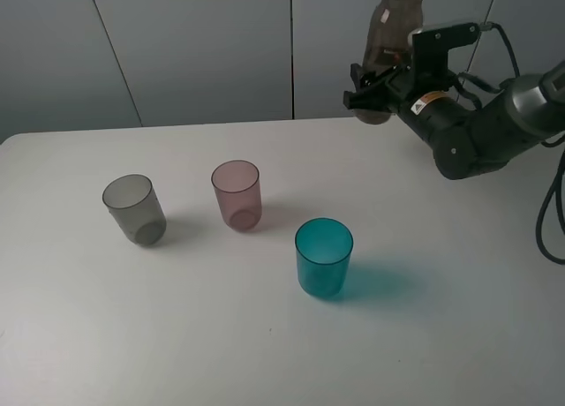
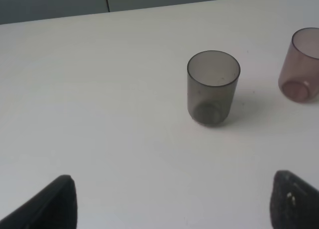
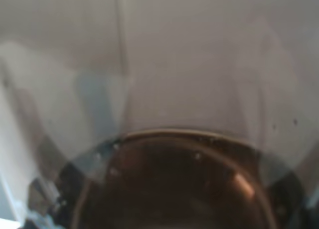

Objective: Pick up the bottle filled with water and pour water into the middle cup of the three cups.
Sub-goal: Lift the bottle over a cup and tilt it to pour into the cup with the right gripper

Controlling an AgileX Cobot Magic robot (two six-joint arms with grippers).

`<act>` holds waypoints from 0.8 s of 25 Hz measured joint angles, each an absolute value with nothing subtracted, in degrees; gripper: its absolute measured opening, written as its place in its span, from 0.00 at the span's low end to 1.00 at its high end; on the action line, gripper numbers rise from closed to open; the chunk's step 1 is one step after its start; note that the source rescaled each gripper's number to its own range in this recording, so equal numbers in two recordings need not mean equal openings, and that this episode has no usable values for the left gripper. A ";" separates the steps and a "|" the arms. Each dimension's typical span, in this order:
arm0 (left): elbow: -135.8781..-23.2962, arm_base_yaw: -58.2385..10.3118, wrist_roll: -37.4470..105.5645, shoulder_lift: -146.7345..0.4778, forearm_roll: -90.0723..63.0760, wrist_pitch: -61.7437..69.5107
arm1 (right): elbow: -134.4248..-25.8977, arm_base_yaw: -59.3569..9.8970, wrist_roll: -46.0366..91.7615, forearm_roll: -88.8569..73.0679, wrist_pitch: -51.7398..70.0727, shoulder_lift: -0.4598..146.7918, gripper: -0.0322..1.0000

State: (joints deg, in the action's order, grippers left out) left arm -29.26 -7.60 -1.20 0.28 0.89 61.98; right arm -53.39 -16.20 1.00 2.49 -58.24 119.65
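Note:
My right gripper (image 1: 378,85) is shut on the smoky-brown bottle (image 1: 389,37) and holds it about upright, high over the far right of the table. Its neck reaches the top edge of the exterior view. The bottle (image 3: 169,179) fills the right wrist view, so the fingers are hidden there. The three cups stand upright in a slanted row: smoky grey (image 1: 134,209) at left, pink middle cup (image 1: 237,194), teal (image 1: 323,258) nearest the front. The bottle is well right of and behind the pink cup. My left gripper (image 2: 172,204) is open, its fingertips (image 2: 55,204) wide apart, facing the grey cup (image 2: 213,87) and the pink cup (image 2: 300,72).
The white table (image 1: 441,335) carries only the three cups. A grey panelled wall (image 1: 194,53) stands behind its far edge. The right arm's cables (image 1: 552,203) hang at the right edge. The left arm is out of the exterior view.

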 joint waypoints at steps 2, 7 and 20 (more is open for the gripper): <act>-29.26 -7.60 -1.20 0.28 0.89 61.98 | -56.04 -16.08 0.00 5.98 -54.97 119.65 0.03; -29.26 -7.60 -1.20 0.28 0.89 61.98 | -62.54 -16.00 -3.97 14.75 -50.45 119.65 0.03; -29.26 -7.60 -1.20 0.28 0.89 61.98 | -81.84 -15.24 -20.42 37.46 -50.18 128.92 0.03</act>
State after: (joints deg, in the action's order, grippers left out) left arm -29.26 -7.60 -1.20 0.28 0.89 61.98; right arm -81.84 -15.24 -20.42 37.46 -50.18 128.92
